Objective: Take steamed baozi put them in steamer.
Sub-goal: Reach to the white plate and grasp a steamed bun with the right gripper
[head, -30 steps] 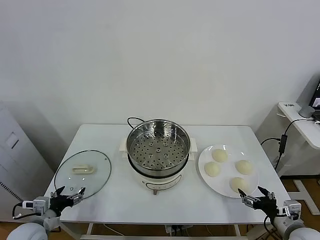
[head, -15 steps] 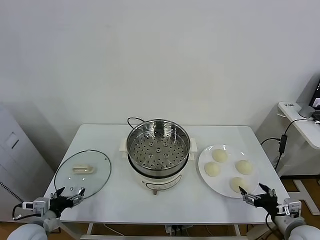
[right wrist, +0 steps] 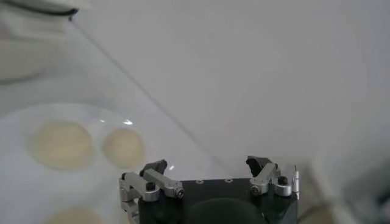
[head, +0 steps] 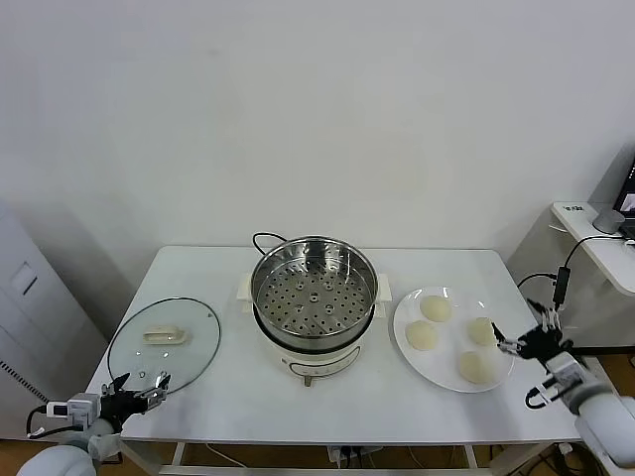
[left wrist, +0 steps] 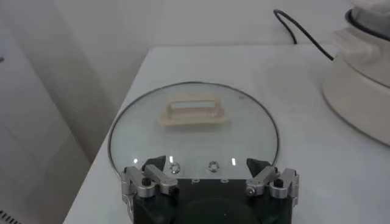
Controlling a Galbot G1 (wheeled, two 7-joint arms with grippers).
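The steel steamer (head: 314,297) with its perforated tray stands empty at the table's middle. Several cream-white baozi lie on a white plate (head: 439,373) to its right: far (head: 435,308), left (head: 422,335), right (head: 481,330) and near (head: 476,367). My right gripper (head: 522,333) is open and empty, hovering at the plate's right edge beside the right baozi. In the right wrist view the open gripper (right wrist: 207,164) has three baozi off to one side, two of them (right wrist: 61,143) (right wrist: 124,147) side by side. My left gripper (head: 137,381) is open and empty at the front left corner.
A round glass lid (head: 164,340) with a cream handle (left wrist: 195,112) lies flat at the table's left, just ahead of the left gripper (left wrist: 207,164). The steamer's black cord (left wrist: 298,27) runs off behind its cream base (left wrist: 365,91). A side desk (head: 605,238) stands at the right.
My right gripper has risen from the table's front right edge and moved back to the plate's right side. The left arm has stayed in place.
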